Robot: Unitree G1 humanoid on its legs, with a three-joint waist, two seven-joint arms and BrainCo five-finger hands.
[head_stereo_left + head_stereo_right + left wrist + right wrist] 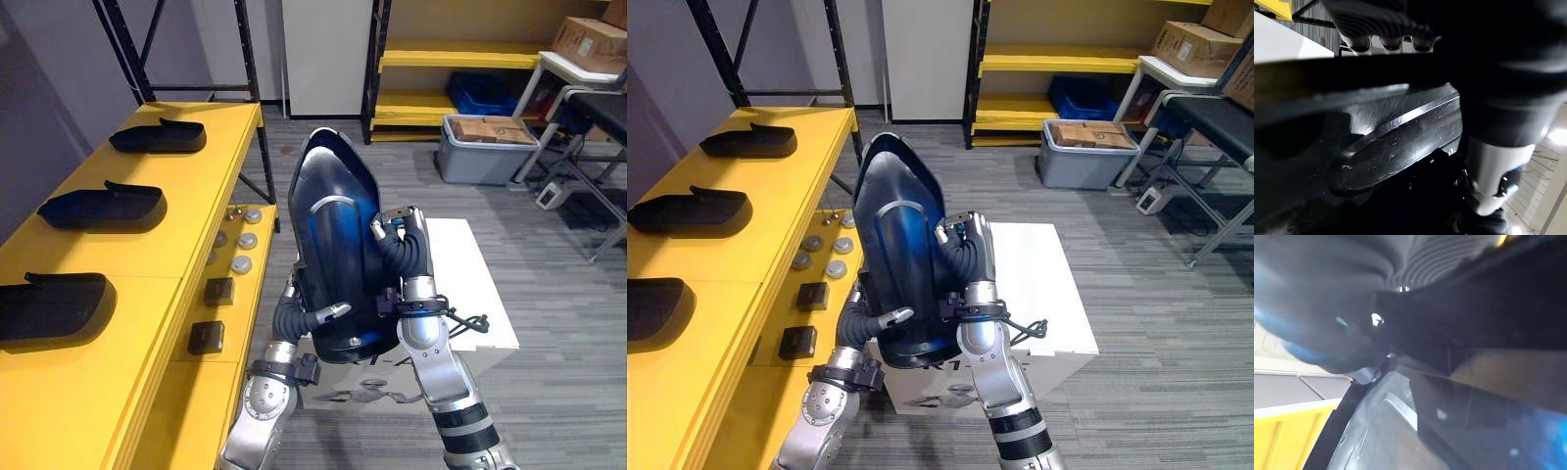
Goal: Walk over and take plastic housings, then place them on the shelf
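- Left hand (331, 312) grips the lower edge of the upright black plastic housing (333, 225), thumb across its face. The left wrist view adds fingers (1359, 43) hooked over the rim.
- Right hand (400, 240) clasps the housing's right edge; its wrist view shows the fingers against the housing.
- White box (470, 284) sits below.
- Yellow shelf (147, 255), at left, carries three other housings (103, 208); the nearest is cut off.
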